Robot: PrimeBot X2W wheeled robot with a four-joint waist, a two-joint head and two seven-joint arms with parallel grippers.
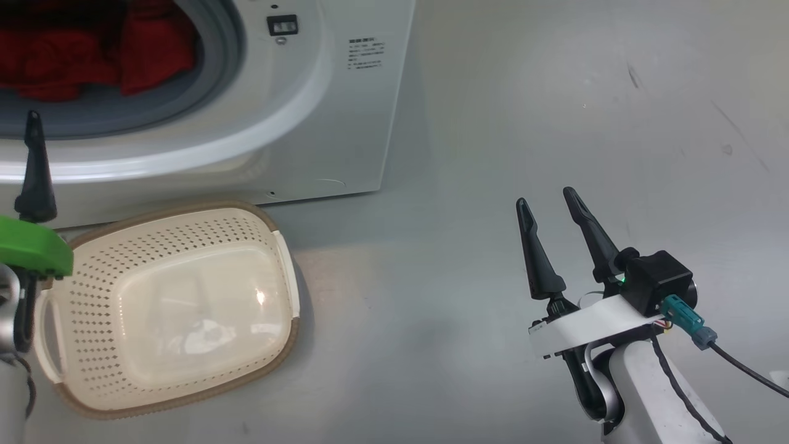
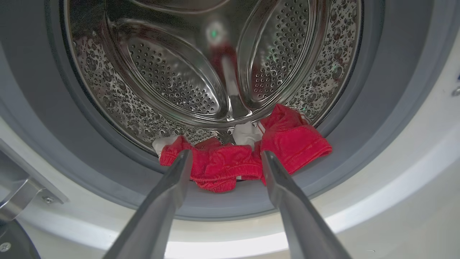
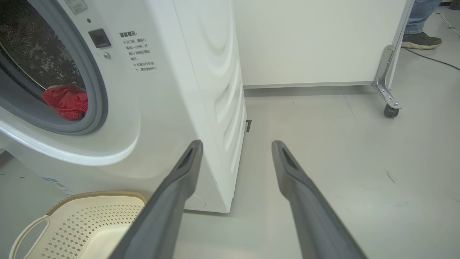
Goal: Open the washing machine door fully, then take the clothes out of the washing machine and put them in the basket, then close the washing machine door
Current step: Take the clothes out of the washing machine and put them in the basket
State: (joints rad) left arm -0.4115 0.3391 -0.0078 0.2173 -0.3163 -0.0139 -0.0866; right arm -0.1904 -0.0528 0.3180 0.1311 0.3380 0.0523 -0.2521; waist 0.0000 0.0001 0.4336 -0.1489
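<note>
The washing machine [image 1: 345, 111] stands with its round opening uncovered; its door is out of view. Red clothes [image 2: 222, 167] and a small white cloth [image 2: 246, 133] lie at the front lip of the steel drum [image 2: 172, 72], partly over the grey rubber ring [image 2: 359, 126]. My left gripper [image 2: 225, 154] is open, its tips just in front of the red heap with nothing between them; one of its fingers [image 1: 35, 166] shows against the machine's front. The cream basket [image 1: 166, 308] sits empty on the floor below the opening. My right gripper [image 1: 545, 198] hangs open over bare floor, right of the machine.
A metal hinge bracket [image 2: 16, 194] sticks out at the opening's lower left. Right of the machine's side wall [image 3: 215, 90] lies grey floor [image 3: 341, 162], bounded by a white panel [image 3: 316, 39] on a castor [image 3: 390, 109]. A person's foot [image 3: 420, 40] stands beyond it.
</note>
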